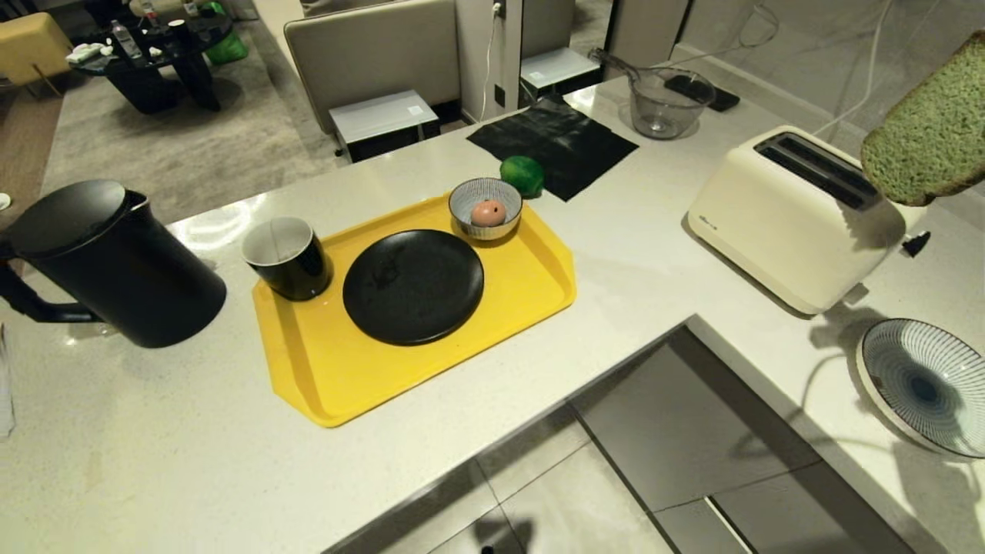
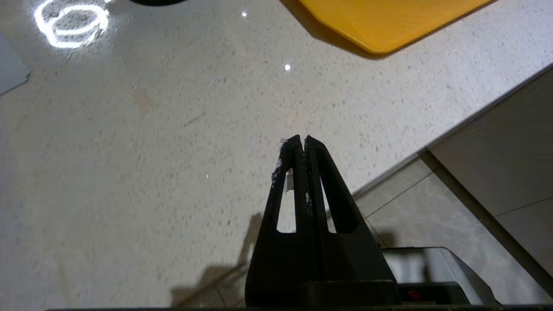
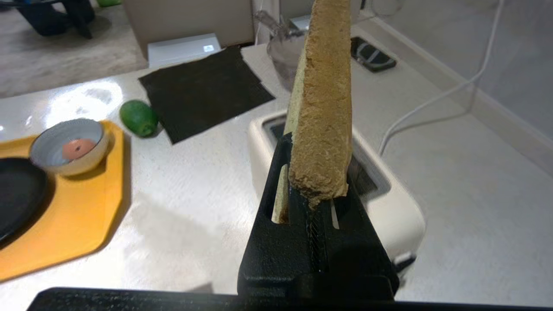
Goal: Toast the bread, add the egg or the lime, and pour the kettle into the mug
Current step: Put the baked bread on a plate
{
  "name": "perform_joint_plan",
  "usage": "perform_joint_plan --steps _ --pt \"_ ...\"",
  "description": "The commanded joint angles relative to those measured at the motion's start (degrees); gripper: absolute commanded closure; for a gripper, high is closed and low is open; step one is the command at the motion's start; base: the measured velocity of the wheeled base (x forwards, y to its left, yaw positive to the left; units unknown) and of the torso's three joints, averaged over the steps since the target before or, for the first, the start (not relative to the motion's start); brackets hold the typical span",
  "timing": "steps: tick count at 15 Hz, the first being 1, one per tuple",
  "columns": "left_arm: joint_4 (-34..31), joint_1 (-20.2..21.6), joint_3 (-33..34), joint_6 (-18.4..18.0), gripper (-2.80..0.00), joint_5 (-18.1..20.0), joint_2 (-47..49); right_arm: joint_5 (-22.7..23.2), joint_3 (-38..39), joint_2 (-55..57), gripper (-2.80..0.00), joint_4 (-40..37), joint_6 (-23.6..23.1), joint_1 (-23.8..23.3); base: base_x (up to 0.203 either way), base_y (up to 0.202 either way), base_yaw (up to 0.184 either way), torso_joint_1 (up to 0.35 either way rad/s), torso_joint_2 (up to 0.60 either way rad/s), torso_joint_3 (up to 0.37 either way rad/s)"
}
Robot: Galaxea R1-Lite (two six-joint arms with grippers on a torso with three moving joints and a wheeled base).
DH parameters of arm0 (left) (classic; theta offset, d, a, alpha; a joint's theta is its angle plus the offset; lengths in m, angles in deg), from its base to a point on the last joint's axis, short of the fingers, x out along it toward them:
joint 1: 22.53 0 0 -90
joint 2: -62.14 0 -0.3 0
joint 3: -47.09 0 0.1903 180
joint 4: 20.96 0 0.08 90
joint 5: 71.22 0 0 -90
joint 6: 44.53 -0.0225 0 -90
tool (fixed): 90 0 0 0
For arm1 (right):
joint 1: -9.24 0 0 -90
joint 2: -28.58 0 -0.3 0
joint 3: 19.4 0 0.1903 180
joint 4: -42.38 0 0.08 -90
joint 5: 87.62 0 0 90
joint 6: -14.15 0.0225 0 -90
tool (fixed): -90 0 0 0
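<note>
My right gripper point(image 3: 317, 162) is shut on the bread point(image 3: 322, 108), a green slice with a brown crust, held on edge in the air above the cream toaster point(image 3: 389, 207). In the head view the bread point(image 1: 931, 131) hangs at the right edge, just right of the toaster point(image 1: 793, 215) and its slots. The lime point(image 1: 522, 175) lies on the counter behind the yellow tray point(image 1: 323, 369). The egg point(image 1: 488, 212) sits in a small striped bowl point(image 1: 465, 196). The mug point(image 1: 288, 258) stands on the tray's left, the kettle point(image 1: 108, 261) further left. My left gripper point(image 2: 301, 140) hangs shut and empty over the counter.
A black plate point(image 1: 413, 286) lies mid-tray. Behind are a black cloth point(image 1: 554, 142), a glass jug point(image 1: 662, 100) and a phone point(image 1: 700, 88). A striped plate point(image 1: 923, 385) sits near the right front. The counter is L-shaped, with floor point(image 1: 677, 431) in the inner corner.
</note>
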Motion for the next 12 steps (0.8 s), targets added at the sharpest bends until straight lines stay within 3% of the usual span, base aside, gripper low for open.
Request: perform_joint_plan --steps 1,5,12 --pt "0.0 -0.1 0.0 0.1 0.00 0.0 0.0 0.2 -0.1 0.0 0.00 0.3 0.0 0.3 -0.201 0.000 0.001 0.001 0.01 -0.002" --pt "0.0 0.0 0.1 0.1 0.00 0.0 0.0 0.1 0.0 -0.5 0.00 0.4 0.0 0.4 -0.170 0.000 0.000 -0.003 0.00 0.003" --pt "0.0 -0.1 0.1 0.1 0.00 0.0 0.0 -0.2 2.3 -1.1 0.00 0.5 -0.4 0.3 0.000 0.000 0.000 0.000 0.00 0.000"
